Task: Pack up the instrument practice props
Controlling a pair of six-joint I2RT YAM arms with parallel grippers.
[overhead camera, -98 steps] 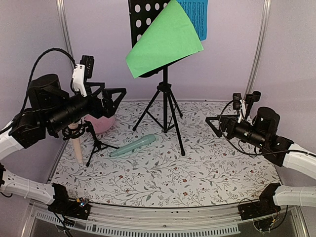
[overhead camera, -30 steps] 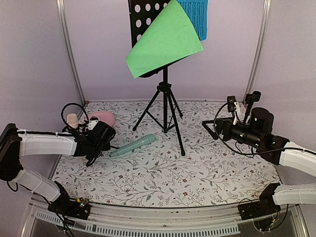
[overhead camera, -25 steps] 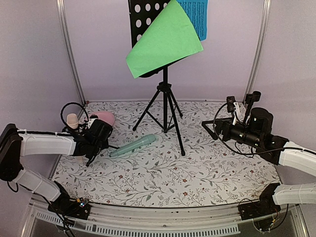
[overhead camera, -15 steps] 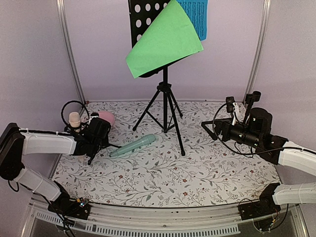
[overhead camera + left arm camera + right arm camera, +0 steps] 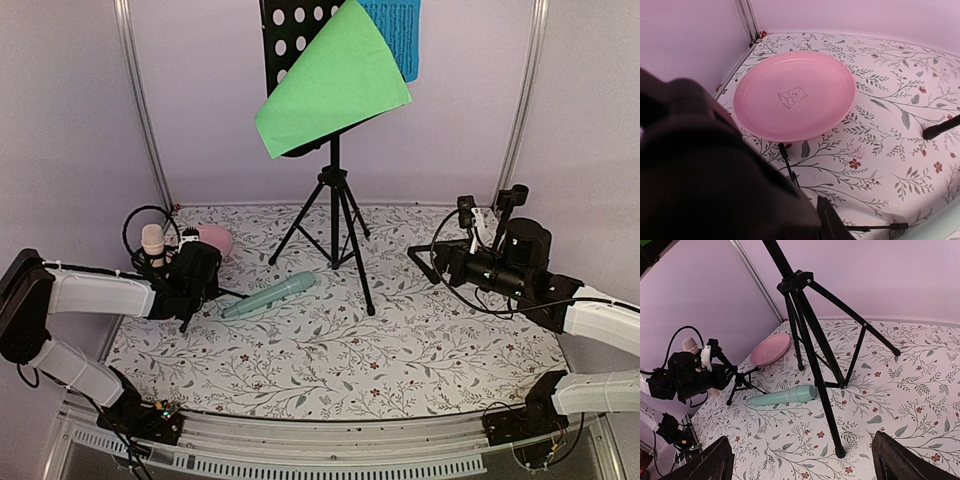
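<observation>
Standing by the near edge, I see the left arm stretched low along the left side of the flowered surface. The left gripper is pushed in against the small black microphone tripod. The beige microphone stands upright just behind the gripper, head up, near the left wall. From above, the gripper's black body covers the spot where jaws and stand meet, and a dark blur fills half the left wrist view. I cannot tell whether the jaws are clamped on the stand or only close to it.

Thin tripod legs splay out on the surface below the gripper, and one reaches toward the mint microphone. That microphone lies on its side left of the middle, its head end toward the tall stand, with neither arm touching it. A pink plate with a small bear printed at its centre sits near the far left corner, just beyond the small tripod. One leg's tip comes up just beside the plate's near rim.

At the far middle, the black perforated music rack rises on its tripod legs, feet planted on the surface. A green music sheet hangs tilted across the rack. A blue music sheet shows behind it at the upper right.

The right gripper hovers over the right side of the surface, pointed left toward the tall tripod and well apart from every prop. Its fingers sit at the two bottom corners of the right wrist view, jaws wide apart with nothing between them.
</observation>
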